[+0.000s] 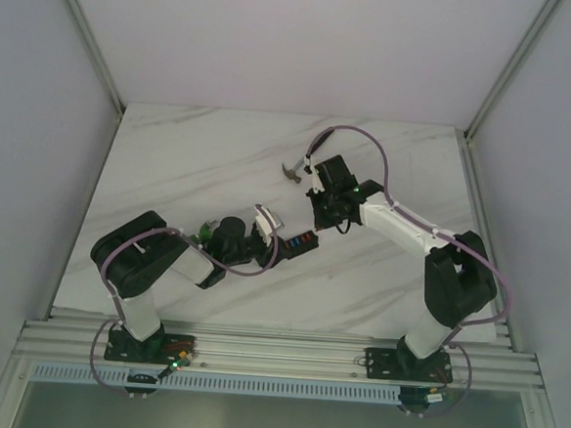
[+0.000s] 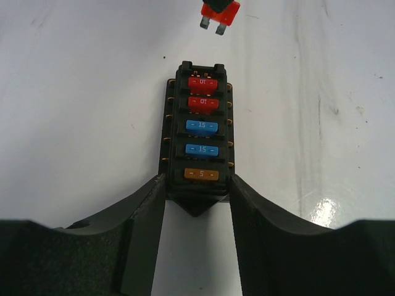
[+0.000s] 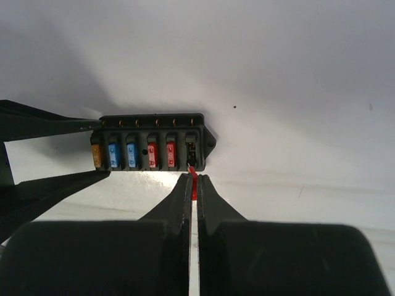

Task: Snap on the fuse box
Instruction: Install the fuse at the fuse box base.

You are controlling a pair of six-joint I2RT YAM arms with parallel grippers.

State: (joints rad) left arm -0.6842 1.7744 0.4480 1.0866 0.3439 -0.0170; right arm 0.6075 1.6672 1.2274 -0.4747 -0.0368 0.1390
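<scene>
The fuse box [image 2: 199, 142] is sat on the marble table [image 1: 171, 167], clamped at its orange-fuse end by the left gripper [image 2: 197, 185]. A loose red fuse [image 3: 194, 186] is pinched tight in the right gripper [image 3: 194, 180], held just off the box's empty end slot. A hammer [image 1: 293, 170] is seen farther off, beyond the box.

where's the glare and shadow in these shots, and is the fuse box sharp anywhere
Left wrist: the fuse box is sharp, fuse numbers readable; one glare patch on the table at lower right. Right wrist: softer, broad shadow beyond the box, the right pincer dark around a red fuse. Top external: even light, box too small for detail.
</scene>
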